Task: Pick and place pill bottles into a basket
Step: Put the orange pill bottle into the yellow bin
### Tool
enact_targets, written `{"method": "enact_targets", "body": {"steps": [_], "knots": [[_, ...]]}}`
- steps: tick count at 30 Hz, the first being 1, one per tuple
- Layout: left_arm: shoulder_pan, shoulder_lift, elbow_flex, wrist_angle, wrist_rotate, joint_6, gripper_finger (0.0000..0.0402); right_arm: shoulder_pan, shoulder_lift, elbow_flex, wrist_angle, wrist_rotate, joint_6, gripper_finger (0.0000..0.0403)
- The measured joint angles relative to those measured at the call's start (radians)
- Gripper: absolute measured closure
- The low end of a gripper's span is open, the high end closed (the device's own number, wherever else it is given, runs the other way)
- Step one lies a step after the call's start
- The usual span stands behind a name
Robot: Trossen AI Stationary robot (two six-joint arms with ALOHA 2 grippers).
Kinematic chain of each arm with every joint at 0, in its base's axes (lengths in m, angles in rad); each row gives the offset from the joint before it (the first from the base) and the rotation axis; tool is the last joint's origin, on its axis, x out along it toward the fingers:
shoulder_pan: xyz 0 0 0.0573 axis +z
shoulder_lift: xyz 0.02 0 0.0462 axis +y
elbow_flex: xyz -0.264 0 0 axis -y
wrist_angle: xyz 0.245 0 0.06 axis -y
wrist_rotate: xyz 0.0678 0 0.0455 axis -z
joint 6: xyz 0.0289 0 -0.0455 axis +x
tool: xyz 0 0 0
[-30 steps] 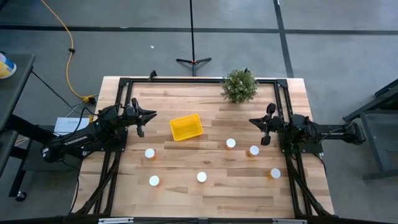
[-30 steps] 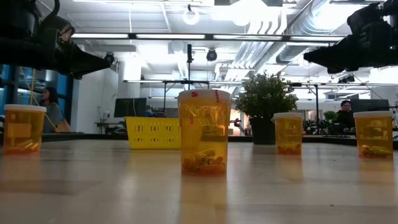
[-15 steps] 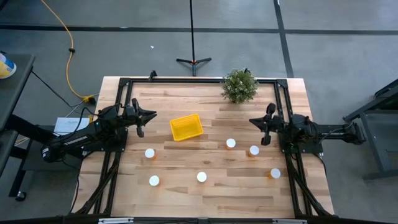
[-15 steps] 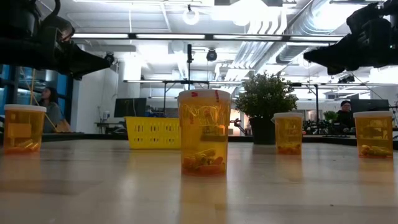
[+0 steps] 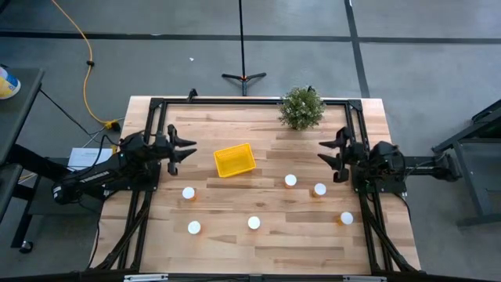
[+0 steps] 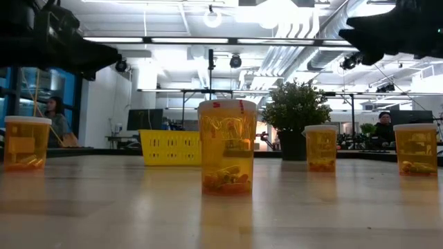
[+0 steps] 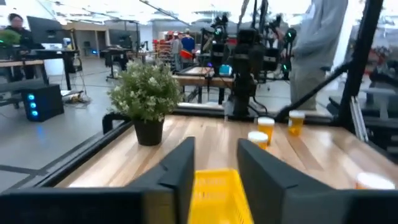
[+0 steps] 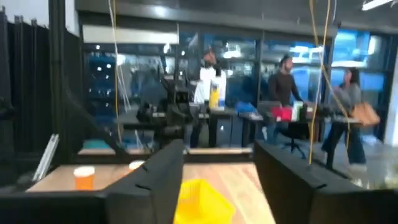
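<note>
On the wooden counter (image 5: 258, 243), six pill bottles stood upright, all outside the basket (image 5: 235, 160). Taking the basket as landmark, the two nearest bottles, one (image 5: 194, 228) and another (image 5: 254, 223), were well in front of it, toward the near edge of the counter. A third bottle (image 5: 189, 193) stood in front of the basket's left corner. Three more were to the right of the basket: one (image 5: 290, 180) closest to it, one (image 5: 319, 189) further right, and the last (image 5: 346, 218) furthest right and forward.

The left tool (image 5: 185, 151) hung above the counter, just left of the basket, pointing at it. Its fingers (image 7: 180, 168) were spread apart and held nothing; between them the yellow basket showed. The right tool (image 5: 329, 153) hung well to the right of the basket, apart from the bottle below it. Its fingers (image 8: 158, 174) were also spread, with nothing in them.

Each bottle had a round white cap and a translucent orange body; in the low view the closest one (image 6: 227, 146) showed small pills at the bottom. The basket was bright yellow, rectangular, low-walled and slightly turned. Behind and to the right of it stood a green potted plant (image 5: 301, 108).
</note>
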Motion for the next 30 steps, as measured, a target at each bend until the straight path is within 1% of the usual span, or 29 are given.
{"method": "enact_targets", "body": {"steps": [4,6,8,10,12,14,16,20,22,25,30], "knots": [[0.001,0.0,0.04,0.031,-0.099,-0.038,0.0171,0.0,0.049,0.002,0.072,0.093,-0.033,0.018],[0.001,0.0,0.052,0.046,-0.097,-0.034,0.0156,0.0,0.077,0.002,0.098,0.105,-0.059,0.0179],[0.001,0.0,0.056,0.064,-0.082,-0.035,0.0147,0.0,0.11,0.002,0.177,0.104,-0.08,0.0181],[0.001,0.0,0.058,0.093,-0.066,-0.025,0.0144,0.0,0.15,0.002,0.318,0.107,-0.089,0.0185],[0.001,-0.001,0.058,0.122,-0.073,-0.018,0.0143,0.0,0.188,0.003,0.431,0.096,-0.089,0.0188],[0.001,-0.001,0.059,0.135,-0.085,-0.019,0.0143,0.0,0.222,0.006,0.476,0.07,-0.096,0.0191],[0.001,0.0,0.058,0.155,-0.092,-0.034,0.0143,0.001,0.256,0.03,0.449,0.077,-0.097,0.0191],[0.001,-0.001,0.058,0.178,-0.096,-0.042,0.0143,0.001,0.349,0.116,0.357,0.186,-0.09,0.0183],[0.001,-0.001,0.058,0.175,-0.093,-0.053,0.0143,0.007,0.401,0.17,0.302,0.191,-0.114,0.0176],[0.001,-0.001,0.058,0.146,-0.092,-0.081,0.0143,0.032,0.458,0.277,0.13,0.186,-0.14,0.0168],[0.001,-0.001,0.058,0.116,-0.092,-0.113,0.0143,0.08,0.55,0.444,-0.212,0.281,-0.106,0.0167]]}}
